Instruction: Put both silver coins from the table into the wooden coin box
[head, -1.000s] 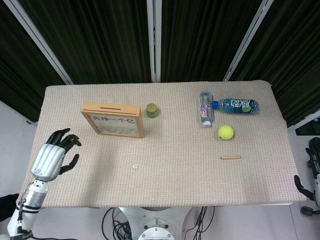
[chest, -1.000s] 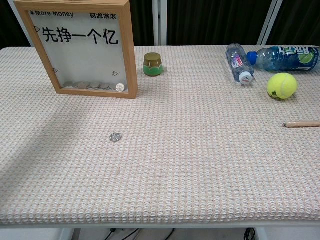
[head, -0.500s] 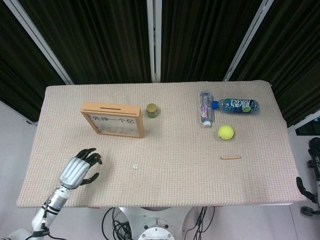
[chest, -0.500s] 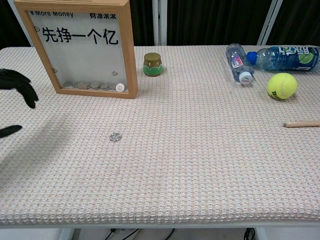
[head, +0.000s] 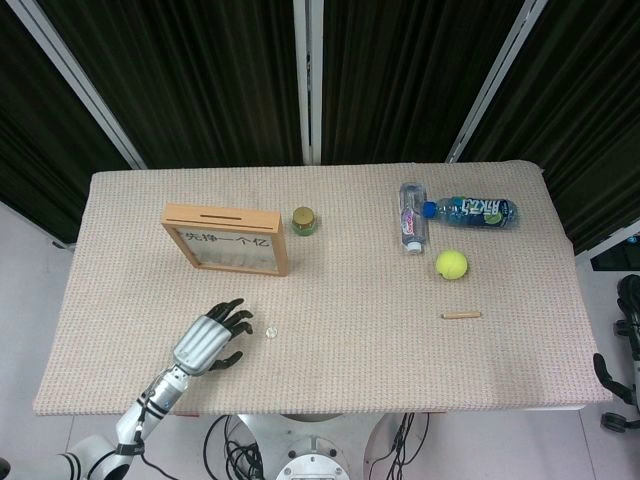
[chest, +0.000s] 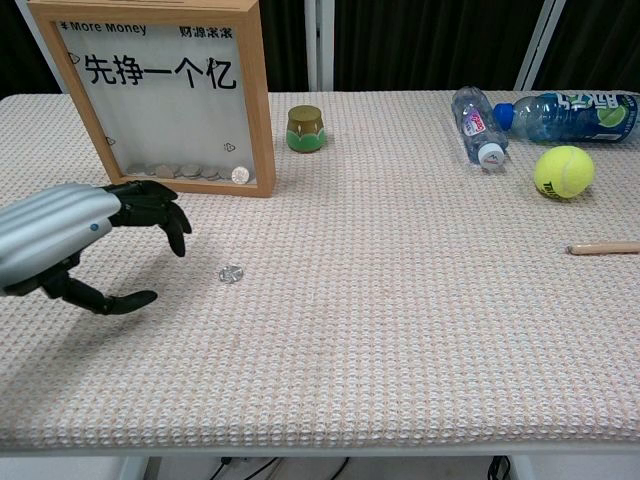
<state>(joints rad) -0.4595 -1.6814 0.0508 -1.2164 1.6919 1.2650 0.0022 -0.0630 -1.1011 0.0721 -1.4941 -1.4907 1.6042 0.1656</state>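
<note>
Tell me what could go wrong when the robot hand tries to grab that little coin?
The silver coin lies flat on the bumpy table cloth, so the left hand, open beside it, might push it along instead of lifting it. The slot on top of the wooden coin box is thin, so the coin could miss and drop.

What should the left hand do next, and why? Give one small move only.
Probably ease the left hand a little further right and down over the silver coin. Its fingers are spread and hold nothing, and the coin lies flat on the table just beyond the fingertips, untouched, in front of the wooden coin box.
</note>
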